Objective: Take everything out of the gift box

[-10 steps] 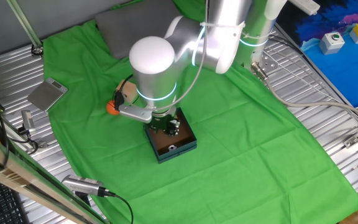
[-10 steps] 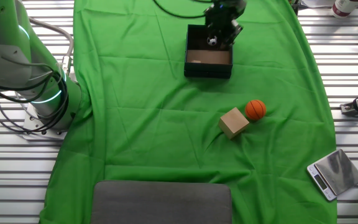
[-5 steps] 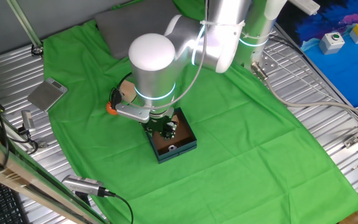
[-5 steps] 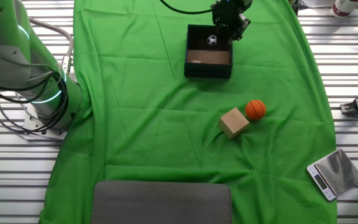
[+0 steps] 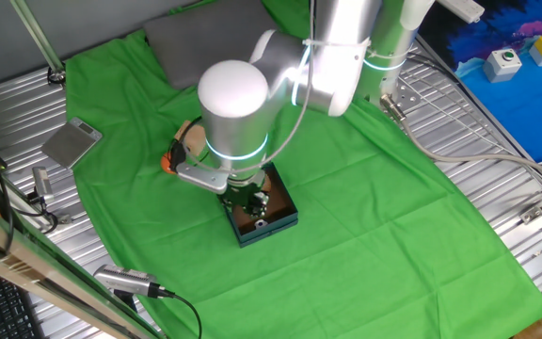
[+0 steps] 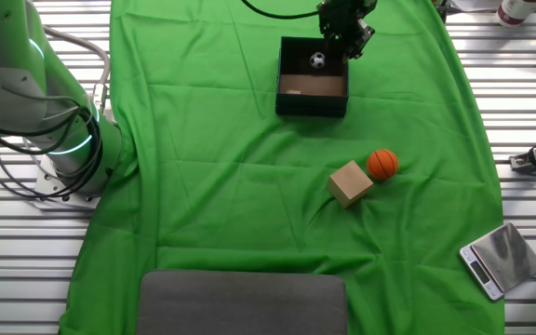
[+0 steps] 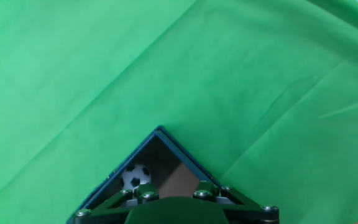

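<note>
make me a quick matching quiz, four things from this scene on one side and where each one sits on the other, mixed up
Things:
1. soccer ball
2. orange ball
3. wooden cube
4. grey scale

Places:
A. on the bare metal table, off the cloth
B. inside the gift box
C. on the green cloth, beside the cube
D. on the cloth, between the orange ball and the grey pad

Pairs: 1-B, 2-C, 3-D, 4-A

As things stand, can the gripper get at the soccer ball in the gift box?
Probably yes. The gripper hangs at the open-topped gift box, with the soccer ball lying uncovered inside, though close to a corner wall.
</note>
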Controlling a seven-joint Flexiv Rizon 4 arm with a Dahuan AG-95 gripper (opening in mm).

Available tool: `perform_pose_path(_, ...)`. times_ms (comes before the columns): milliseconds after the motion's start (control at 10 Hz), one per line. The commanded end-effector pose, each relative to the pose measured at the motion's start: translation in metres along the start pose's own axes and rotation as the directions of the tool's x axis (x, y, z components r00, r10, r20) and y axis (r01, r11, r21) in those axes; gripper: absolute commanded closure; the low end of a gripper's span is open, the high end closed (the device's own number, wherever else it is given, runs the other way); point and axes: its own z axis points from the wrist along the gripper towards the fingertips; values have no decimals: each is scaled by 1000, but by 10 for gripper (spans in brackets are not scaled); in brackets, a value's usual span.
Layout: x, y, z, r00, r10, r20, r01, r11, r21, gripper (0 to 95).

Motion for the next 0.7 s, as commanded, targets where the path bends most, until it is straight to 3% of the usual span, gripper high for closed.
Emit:
perform_pose_path(100, 0, 1, 7, 1000, -2, 9, 2, 1000, 4, 570)
perform_pose_path(700, 8, 3, 38, 999, -20, 32, 19, 999, 26, 570)
